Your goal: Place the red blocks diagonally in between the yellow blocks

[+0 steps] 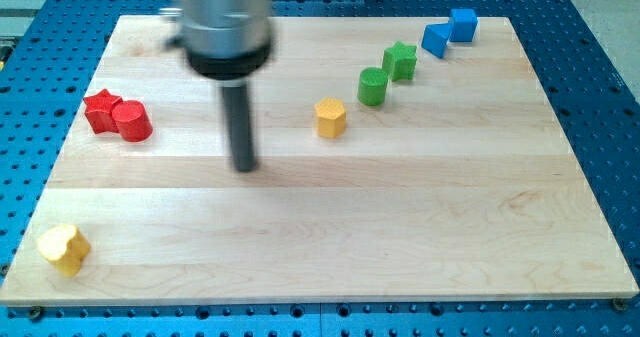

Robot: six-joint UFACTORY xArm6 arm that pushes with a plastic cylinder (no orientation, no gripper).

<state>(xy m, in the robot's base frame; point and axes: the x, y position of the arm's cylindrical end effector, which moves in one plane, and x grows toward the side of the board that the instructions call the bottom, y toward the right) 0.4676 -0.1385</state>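
A red star block and a red cylinder touch each other near the board's left edge. A yellow hexagonal block stands near the board's middle top. A yellow heart-shaped block lies at the bottom left corner. My tip moves over the board between the red pair and the yellow hexagon, apart from all blocks, to the right of the red cylinder.
A green cylinder and a green star sit up and right of the yellow hexagon. Two blue blocks lie at the top right. The wooden board sits on a blue perforated table.
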